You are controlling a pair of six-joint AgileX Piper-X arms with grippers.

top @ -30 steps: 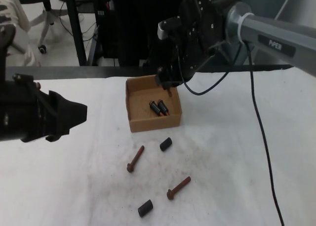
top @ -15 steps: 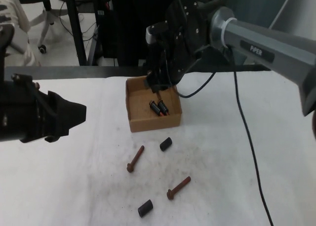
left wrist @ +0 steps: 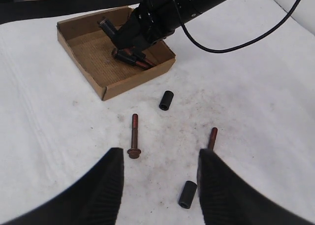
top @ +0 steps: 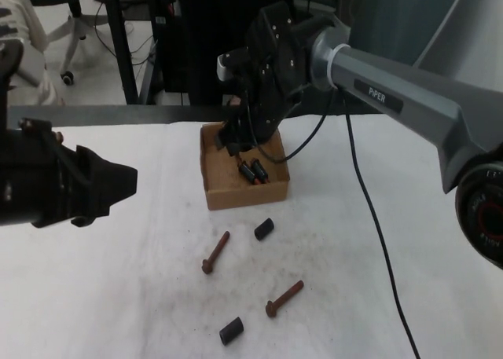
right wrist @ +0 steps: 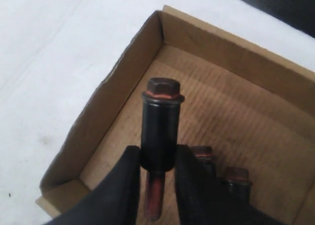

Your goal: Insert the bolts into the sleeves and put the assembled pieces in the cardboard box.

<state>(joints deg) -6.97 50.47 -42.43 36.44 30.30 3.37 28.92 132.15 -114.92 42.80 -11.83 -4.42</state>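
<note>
Third assembly over cardboard box, two inside.
Right gripper pinches it; left gripper gapes empty; two bolts, sleeves loose.

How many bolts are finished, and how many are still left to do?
Done: two assembled pieces lie in the cardboard box. In hand: the right arm's jaws are shut on a third bolt in its sleeve, above the box. Left: two bare bolts and two empty sleeves lie loose on the bench, not yet joined.
</note>
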